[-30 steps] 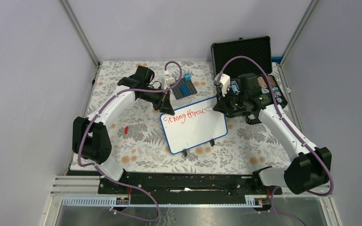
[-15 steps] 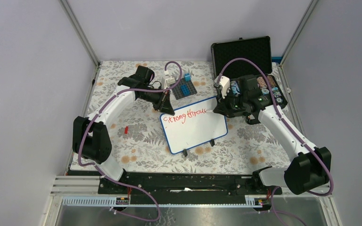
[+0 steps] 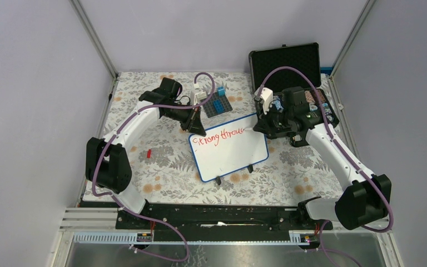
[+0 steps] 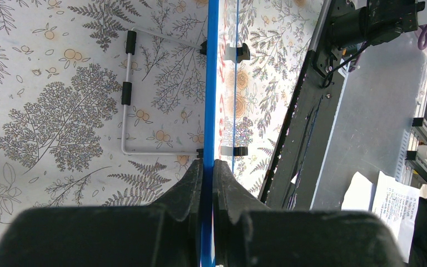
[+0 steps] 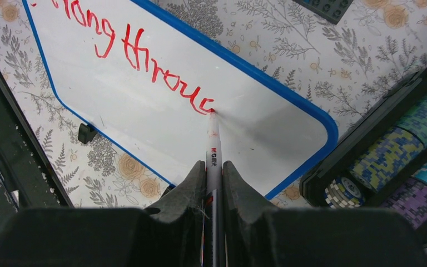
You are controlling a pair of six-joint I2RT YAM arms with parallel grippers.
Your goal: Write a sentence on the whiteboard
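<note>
The whiteboard [image 3: 231,149], white with a thin blue rim, stands tilted on black feet mid-table and bears red writing along its top. My left gripper [image 3: 195,127] is shut on its upper left corner; the left wrist view shows the jaws clamped on the blue rim [image 4: 208,100], with my left gripper [image 4: 207,167] seen edge-on to the board. My right gripper [image 3: 260,125] is shut on a grey marker [image 5: 213,153], my right gripper [image 5: 213,169] pointing at the board [image 5: 144,119]. The marker's red tip [image 5: 211,112] touches the board at the end of the red letters.
An open black foam-lined case [image 3: 289,69] with stacks of poker chips [image 5: 389,158] stands at the back right, close behind my right gripper. A dark baseplate with blue bricks [image 3: 217,104] lies behind the board. A small red piece [image 3: 149,153] lies on the floral cloth at left.
The right gripper has shifted slightly along the board's top edge and the red writing has grown by a stroke at its right end. The left arm has not moved.
</note>
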